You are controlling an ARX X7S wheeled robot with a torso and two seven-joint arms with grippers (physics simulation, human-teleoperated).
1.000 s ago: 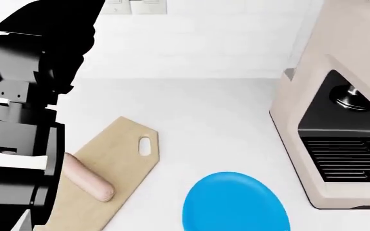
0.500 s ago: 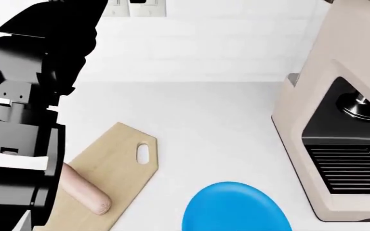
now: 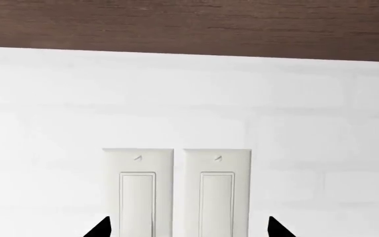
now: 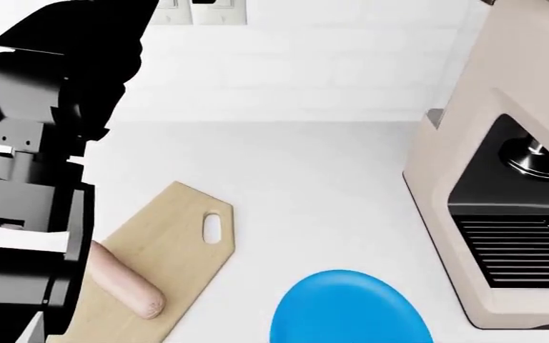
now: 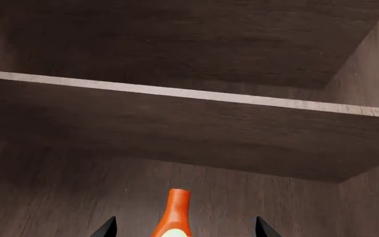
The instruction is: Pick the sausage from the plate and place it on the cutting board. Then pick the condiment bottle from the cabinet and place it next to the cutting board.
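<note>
Both grippers show only as pairs of dark fingertips at the edge of their wrist views. Starting at the left, the left arm (image 4: 36, 179) fills the head view's left side as a tall black stack of joints, standing just beside the cutting board (image 4: 155, 268) and hiding its near corner. The left gripper (image 3: 188, 228) faces a white wall, its two fingertips (image 3: 99, 229) spread wide apart with nothing between them, pointing at two white light switches (image 3: 177, 190) set side by side under a dark wooden strip (image 3: 189, 24).

One cutting board lies slantwise on the white counter (image 4: 303, 164), its oval hole at the far end. One sausage (image 4: 126, 288) rests on the board's near part, touching the wood and partly hidden by the left arm. To the right of the board, apart from it, sits one blue plate (image 4: 351, 309), with nothing on it. Further right of the board stands one beige coffee machine (image 4: 503, 193) with a dark recess and a slotted drip tray.

The right gripper (image 5: 185, 229) looks into a dark wooden cabinet (image 5: 189, 133) with one shelf. Its two fingertips (image 5: 107, 228) are wide apart, and one orange bottle (image 5: 173, 215) stands upright between them, nearer the one fingertip than the other, touched by neither as far as can be seen. Only its neck, cap and the top of a pale label show.
</note>
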